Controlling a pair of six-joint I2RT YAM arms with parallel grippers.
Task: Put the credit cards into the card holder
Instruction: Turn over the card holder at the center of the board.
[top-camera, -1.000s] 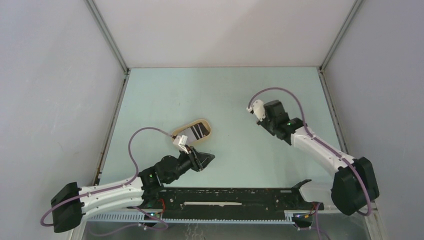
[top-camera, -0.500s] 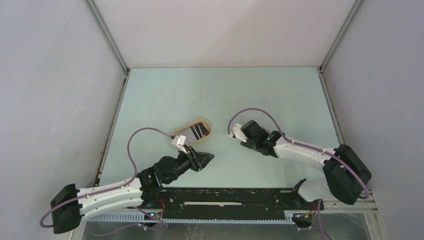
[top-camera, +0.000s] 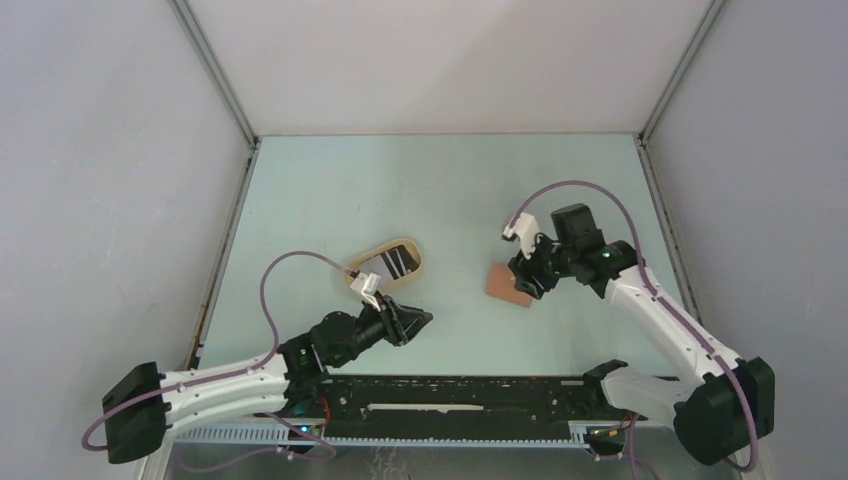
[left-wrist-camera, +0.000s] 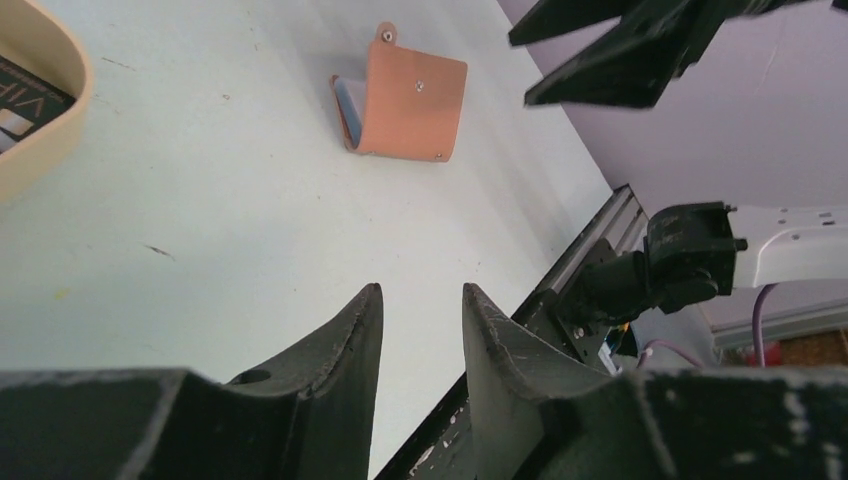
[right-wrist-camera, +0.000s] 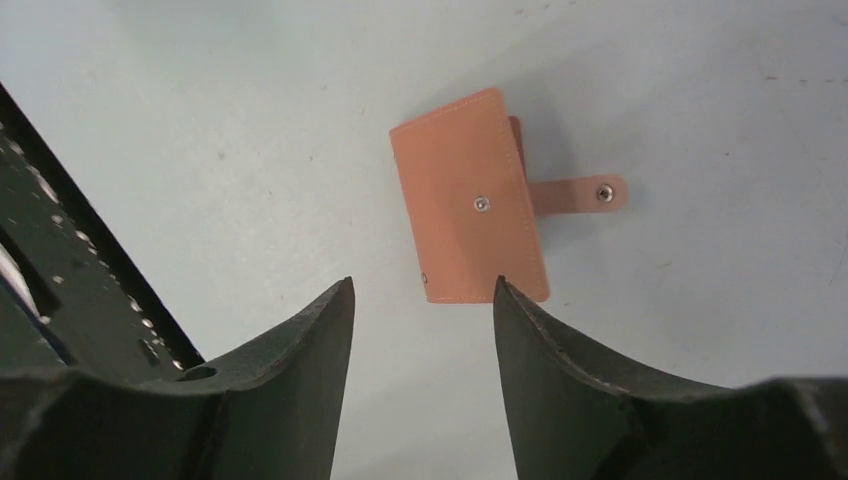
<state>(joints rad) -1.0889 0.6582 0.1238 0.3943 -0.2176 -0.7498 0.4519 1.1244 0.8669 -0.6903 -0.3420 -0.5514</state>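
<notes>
The card holder (top-camera: 506, 285) (right-wrist-camera: 470, 200), reddish-brown leather, lies folded on the table with its snap tab (right-wrist-camera: 580, 193) sticking out. My right gripper (top-camera: 530, 268) (right-wrist-camera: 422, 284) hovers well above its right side, open, with nothing between the fingers. The credit cards (top-camera: 386, 265), dark with pale stripes, lie in a tan oval tray (top-camera: 412, 247) left of centre; one card corner (left-wrist-camera: 18, 100) shows in the left wrist view. My left gripper (top-camera: 420, 320) (left-wrist-camera: 422, 292) is low over bare table below the tray, open and empty, pointing towards the card holder (left-wrist-camera: 405, 105).
A black rail (top-camera: 470, 395) runs along the near table edge between the arm bases. Grey walls close in the table on three sides. The tray rim (left-wrist-camera: 45, 150) sits at the left edge of the left wrist view.
My right arm swung in towards the centre, then drew back to the right, and its jaws opened. The card holder now lies in plain view on the table. The left arm barely moved.
</notes>
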